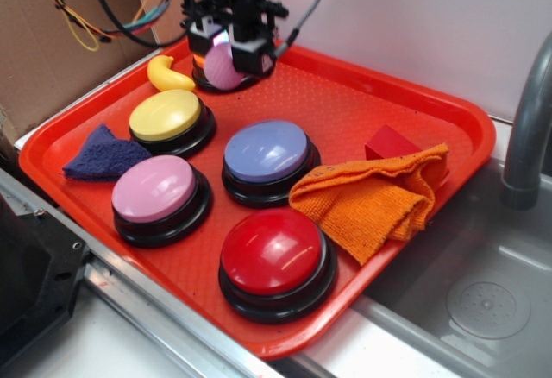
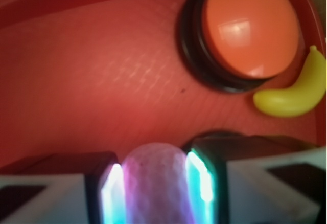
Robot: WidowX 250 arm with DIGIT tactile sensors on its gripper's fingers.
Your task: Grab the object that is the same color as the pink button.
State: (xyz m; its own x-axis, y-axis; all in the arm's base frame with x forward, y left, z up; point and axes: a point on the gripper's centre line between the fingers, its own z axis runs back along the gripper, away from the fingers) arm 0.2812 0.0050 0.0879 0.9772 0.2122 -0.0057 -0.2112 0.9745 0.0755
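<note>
Two pads (image 2: 200,183) of the hand (image 1: 226,50) are clamped on the small pink ball (image 2: 156,183), one on each side, and the wrist view shows only a narrow strip of each pad touching its dimpled round surface. That thin hold is the main risk: a ball can squirt out of flat pads if the squeeze is off its middle or the arm jerks, and I judge it would then roll across the red tray (image 1: 345,119).

Nearest the camera in the side view, the red button (image 1: 274,253) sits at 6 o'clock on the tray, with the pink button (image 1: 155,188) at 8 o'clock and the orange cloth (image 1: 371,201) at 4 o'clock. The hand and ball are far back at 12 o'clock, in front of an orange button (image 2: 250,27), with the yellow banana (image 1: 168,74) just beside it. A dropped ball could roll against that button.
</note>
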